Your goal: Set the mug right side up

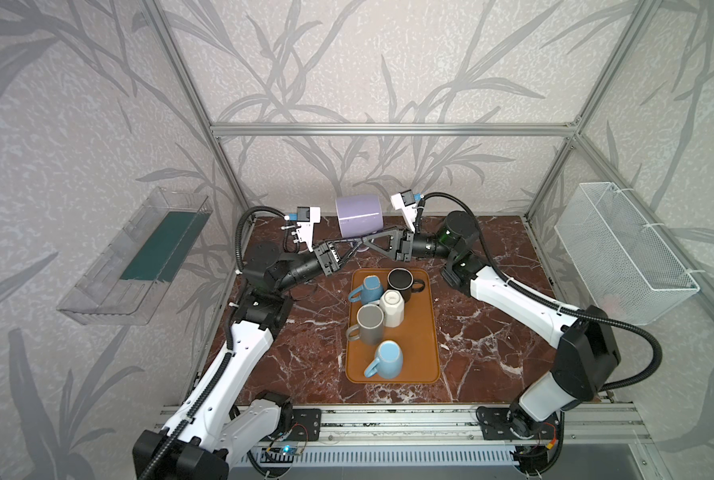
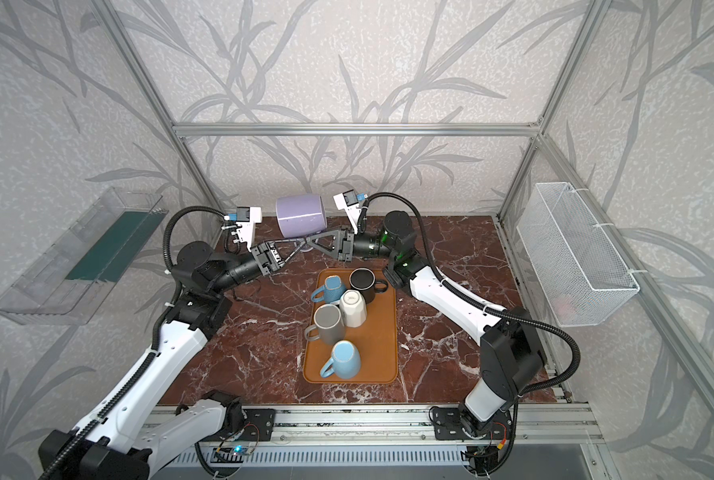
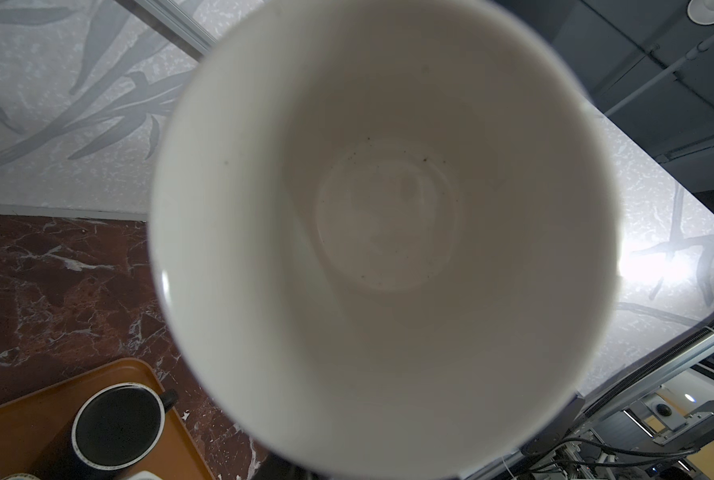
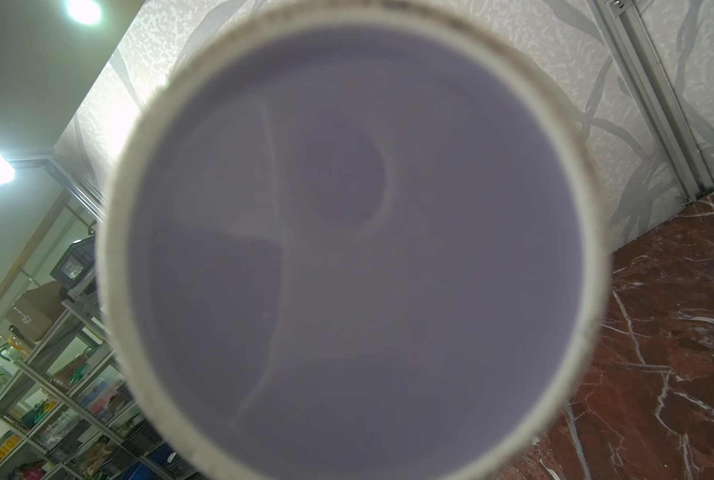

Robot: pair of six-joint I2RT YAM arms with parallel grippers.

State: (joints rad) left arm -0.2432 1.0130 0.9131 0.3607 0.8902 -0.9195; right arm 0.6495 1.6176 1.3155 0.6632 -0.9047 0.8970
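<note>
Tray [image 1: 424, 332], frame centre, held five cups [image 1: 386, 359]. Lilac mug [image 1: 357, 216] hung on its side at upper centre, above the table [image 1: 492, 332]. Right gripper [image 1: 370, 242] was clamped on it from the side. Whether the left gripper [image 1: 353, 249] was apart or together could not be told. Bare table flanked the tray.

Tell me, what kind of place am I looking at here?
Probably a robotics lab test cell: a left arm and right arm bolted to a rail inside an aluminium frame, a tray of mugs for practice, storage shelving beyond the walls.
</note>
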